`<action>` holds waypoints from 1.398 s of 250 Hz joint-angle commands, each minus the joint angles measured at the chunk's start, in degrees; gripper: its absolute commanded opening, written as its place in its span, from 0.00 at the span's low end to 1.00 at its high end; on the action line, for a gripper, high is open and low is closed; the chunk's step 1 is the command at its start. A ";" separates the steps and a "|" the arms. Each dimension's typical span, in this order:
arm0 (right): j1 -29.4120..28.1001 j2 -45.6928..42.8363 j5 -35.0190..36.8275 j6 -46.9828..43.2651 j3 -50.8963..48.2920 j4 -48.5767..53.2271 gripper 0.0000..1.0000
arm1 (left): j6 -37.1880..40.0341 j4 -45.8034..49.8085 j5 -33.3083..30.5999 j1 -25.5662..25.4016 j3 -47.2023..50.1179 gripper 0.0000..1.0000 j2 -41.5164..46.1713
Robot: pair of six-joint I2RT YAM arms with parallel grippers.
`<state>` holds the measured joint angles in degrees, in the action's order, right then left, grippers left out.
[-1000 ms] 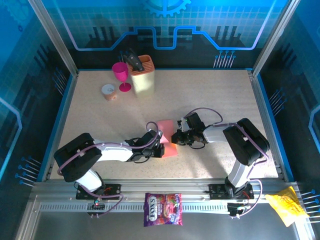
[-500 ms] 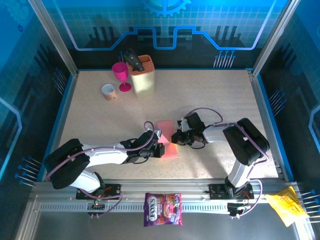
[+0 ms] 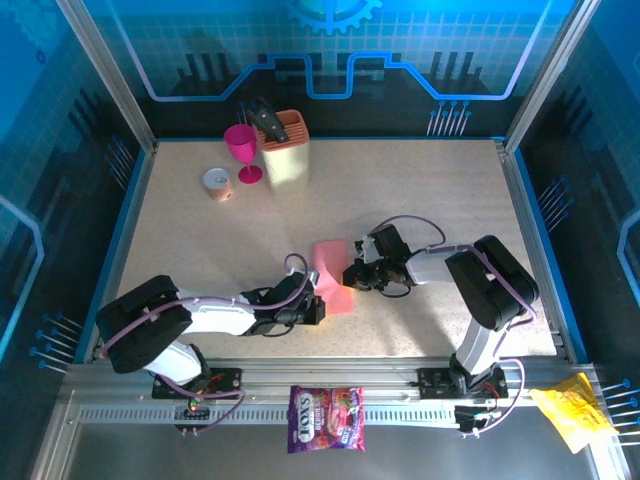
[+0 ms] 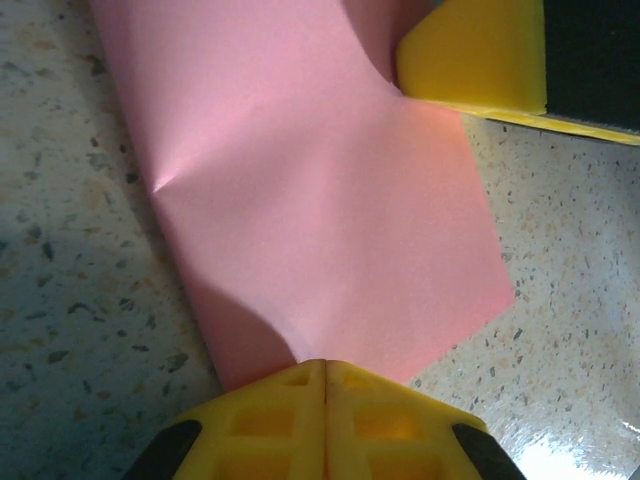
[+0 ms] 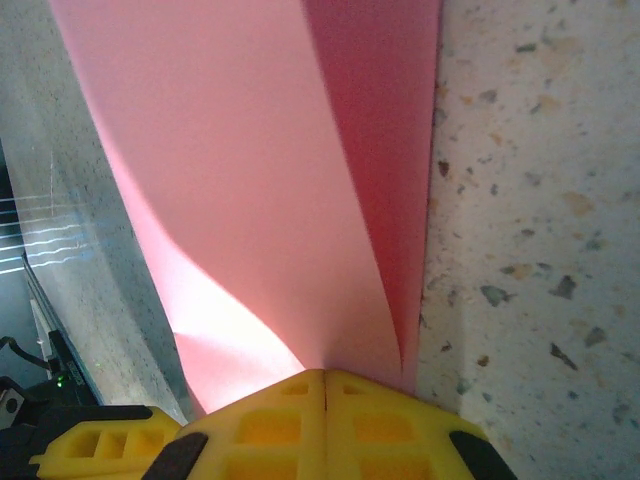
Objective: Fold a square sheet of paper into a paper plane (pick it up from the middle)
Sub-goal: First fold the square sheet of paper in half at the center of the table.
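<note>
Reading "FOX'S": the candy bag (image 3: 326,418) (purple); pink paper (image 3: 330,255) plain.

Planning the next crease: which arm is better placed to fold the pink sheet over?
Probably the left: the left gripper pinches the pink sheet at a free edge, while the right gripper clamps where two layers meet, a natural anchor.

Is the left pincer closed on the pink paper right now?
Yes, in the left wrist view the left pincer is clamped shut over the near edge of the pink paper.
</note>
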<state>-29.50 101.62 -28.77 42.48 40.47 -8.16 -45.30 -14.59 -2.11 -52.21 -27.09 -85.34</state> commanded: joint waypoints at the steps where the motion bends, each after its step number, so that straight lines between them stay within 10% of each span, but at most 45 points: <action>1: -1.53 9.49 12.08 -1.70 -3.64 4.04 0.00 | 1.67 6.24 -2.60 0.01 -1.90 0.10 4.53; 122: -1.53 10.26 11.99 -1.86 -3.78 3.77 0.00 | 15.87 10.28 10.27 16.77 -19.77 0.11 -3.72; 350: -1.62 10.26 12.56 -2.31 -4.08 4.80 0.00 | 14.31 3.56 2.71 19.55 -14.78 0.08 -15.75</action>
<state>-29.19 101.91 -29.52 42.46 40.34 -8.47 -30.09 -14.96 1.52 -33.36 -43.64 -101.54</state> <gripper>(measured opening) 0.047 0.085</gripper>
